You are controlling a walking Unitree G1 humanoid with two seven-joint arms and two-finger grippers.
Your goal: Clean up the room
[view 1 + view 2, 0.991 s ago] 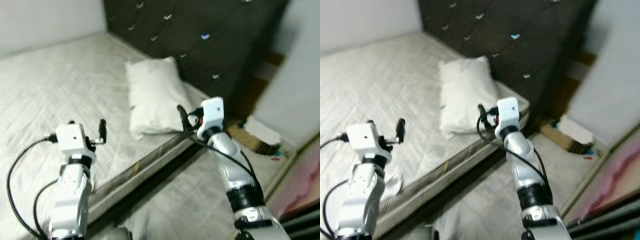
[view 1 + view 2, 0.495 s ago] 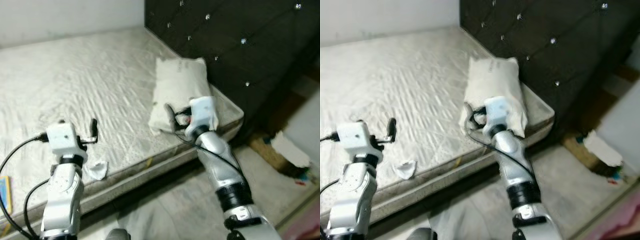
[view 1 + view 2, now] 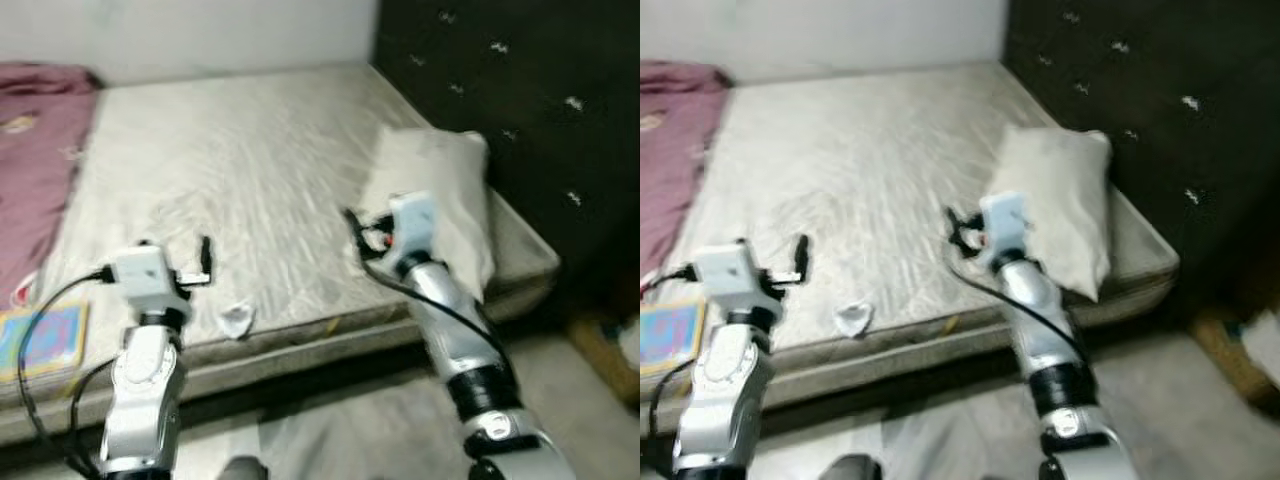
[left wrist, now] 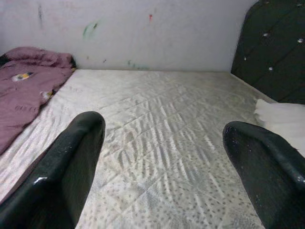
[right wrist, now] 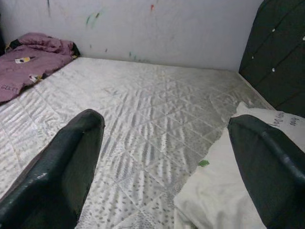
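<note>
Left jaws: wide apart, holding nothing, raised over the near edge of the mattress, on the left.
Right jaws: also spread wide and empty, held over the near right part of the mattress, just beside the pillow.
Pillow: white, lying lengthwise along the right side of the bed, its far end near the dark tufted headboard; a small green mark sits at its edge in the right wrist view.
Crumpled white scrap: on the mattress near its front edge, between the two arms, closer to the left one; too blurred to tell what it is.
Purple blanket: bunched along the far left side of the bed, cut off by the picture's edge.
Colourful flat thing: at the near left by the bed's edge, perhaps a book; partly hidden behind the left arm's cable, details unreadable.
Wall: pale, with small green and red marks.
Floor: grey, blurred; at the far right edge something brownish shows, cut off and unclear.
Containers: none can be made out.
</note>
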